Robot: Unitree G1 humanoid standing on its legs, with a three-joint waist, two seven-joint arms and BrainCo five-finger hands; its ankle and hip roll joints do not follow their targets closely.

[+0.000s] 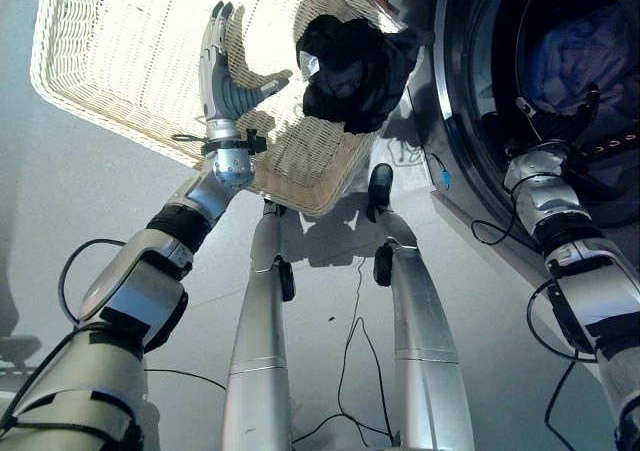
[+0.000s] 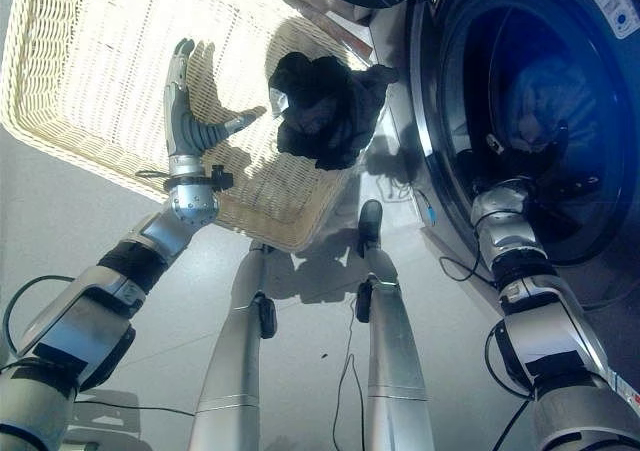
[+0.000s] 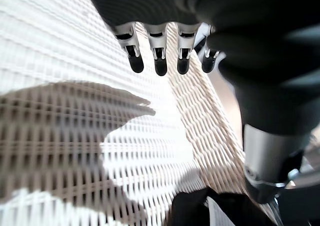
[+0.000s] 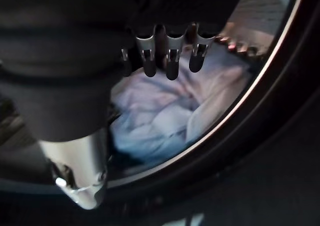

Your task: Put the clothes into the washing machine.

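The washing machine [image 1: 560, 91] is seen with its round opening facing the floor's right side. In the right wrist view a pale blue-white bundle [image 4: 165, 116] is shown inside the drum, with the right robot hand [image 4: 167, 55] released above it. Beside the machine a wicker basket [image 1: 120, 61] holds a crumpled black garment [image 1: 350, 66] near its corner. The left robot hand [image 1: 222, 66] is spread open over the weave.

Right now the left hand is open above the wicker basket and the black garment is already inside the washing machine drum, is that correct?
Not quite. The black garment is not in the drum: the left eye view shows it lying in the wicker basket, beside the open left hand. It is pale clothing that lies inside the washing machine, as the right wrist view shows.
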